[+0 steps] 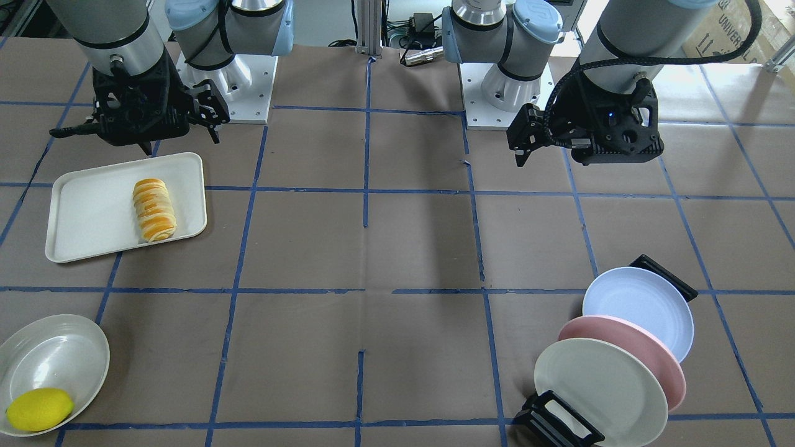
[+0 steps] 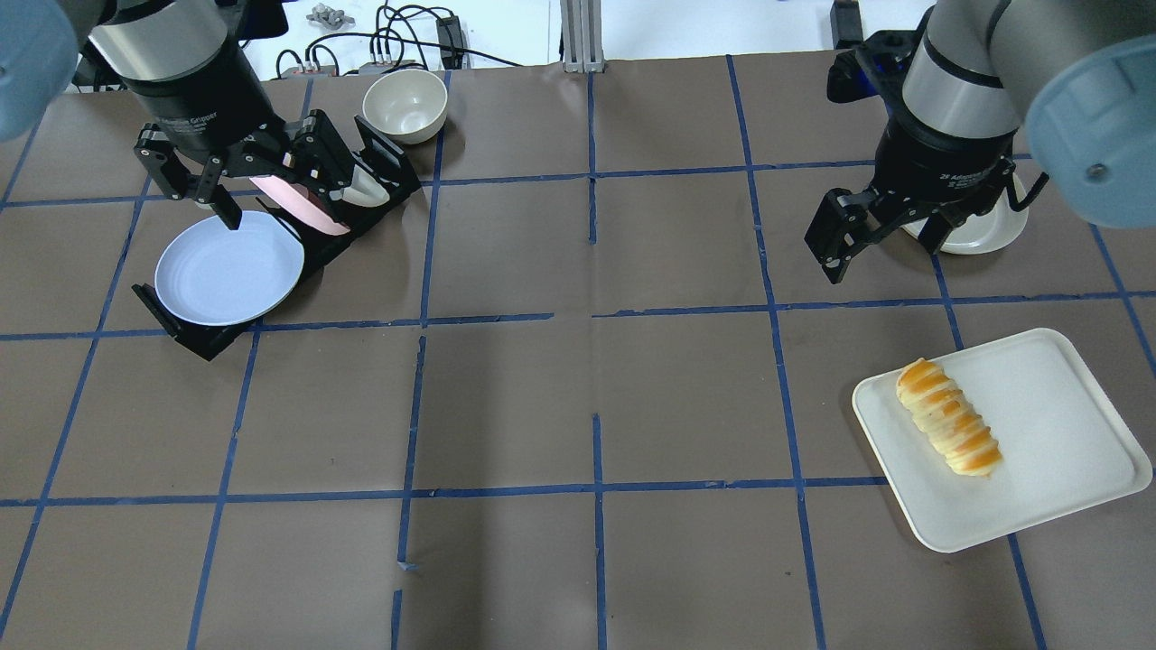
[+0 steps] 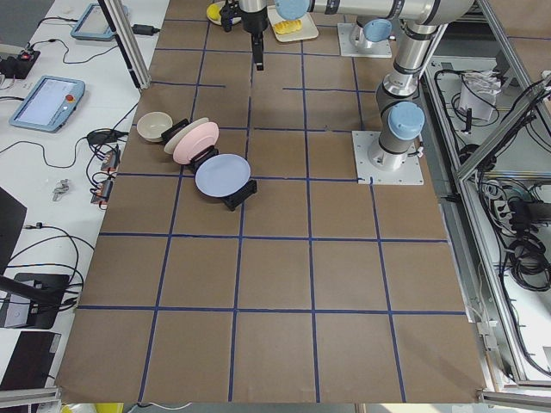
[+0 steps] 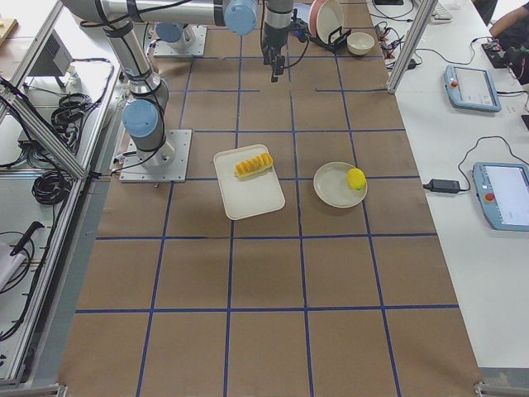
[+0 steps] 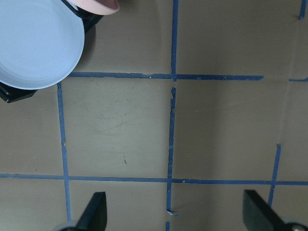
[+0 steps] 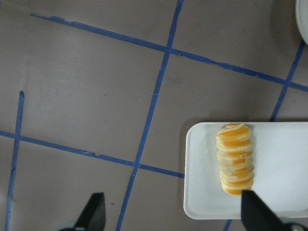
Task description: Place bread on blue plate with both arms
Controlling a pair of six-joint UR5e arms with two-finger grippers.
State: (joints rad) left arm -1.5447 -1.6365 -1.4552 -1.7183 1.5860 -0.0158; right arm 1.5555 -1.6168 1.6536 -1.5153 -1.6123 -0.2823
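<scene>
The bread (image 1: 153,209), an orange and cream striped roll, lies on a white tray (image 1: 87,217); it also shows in the overhead view (image 2: 948,429) and the right wrist view (image 6: 235,165). The blue plate (image 1: 640,310) leans in a black rack (image 2: 203,338) and shows in the overhead view (image 2: 228,275) and the left wrist view (image 5: 36,43). My left gripper (image 2: 275,185) is open and empty, raised above the table, to one side of the rack and the blue plate. My right gripper (image 2: 880,244) is open and empty, raised above the table, apart from the tray.
A pink plate (image 1: 667,366) and a cream plate (image 1: 596,388) stand in the same rack beyond the blue plate. A small cream bowl (image 2: 405,106) sits past the rack. A shallow cream dish (image 1: 53,347) holds a yellow lemon (image 1: 38,408) beyond the tray.
</scene>
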